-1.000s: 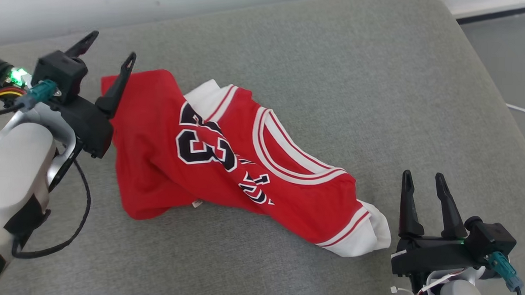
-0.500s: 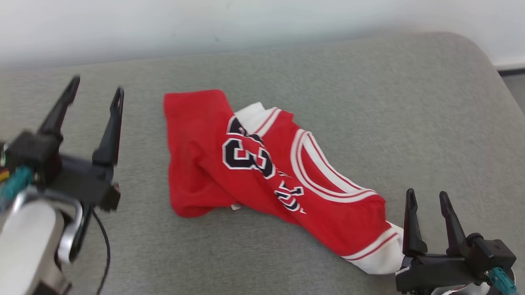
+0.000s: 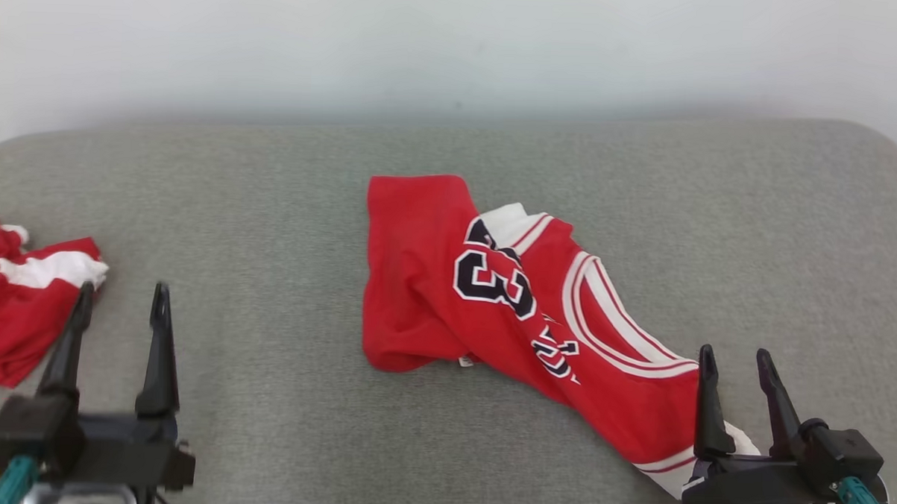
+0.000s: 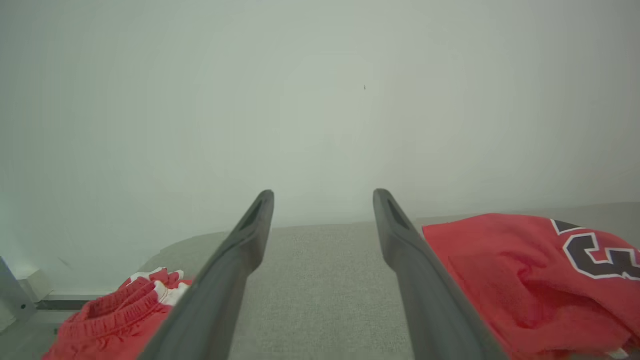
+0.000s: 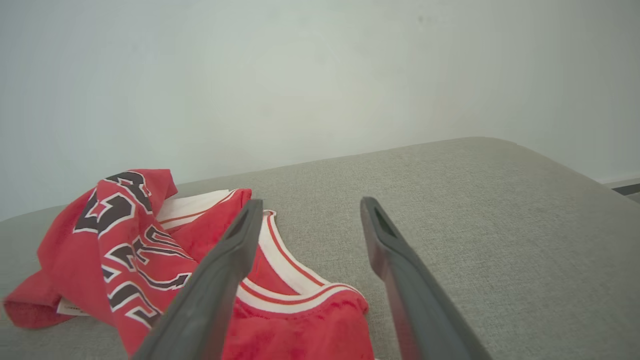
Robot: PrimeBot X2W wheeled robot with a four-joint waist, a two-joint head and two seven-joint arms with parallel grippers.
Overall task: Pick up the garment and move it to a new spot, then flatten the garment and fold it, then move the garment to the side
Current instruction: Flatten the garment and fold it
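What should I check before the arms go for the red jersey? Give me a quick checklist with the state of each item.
1. left gripper open, holding nothing: ok.
2. right gripper open, holding nothing: ok.
3. jersey lying on the grey cushion with nothing on top of it: ok.
4. jersey spread flat: not ok, it is bunched and doubled over itself.
5. right gripper apart from the jersey's white hem: cannot tell, one finger overlaps the cloth in the head view.
6. second red garment apart from the jersey: ok, though it lies close to the left gripper.
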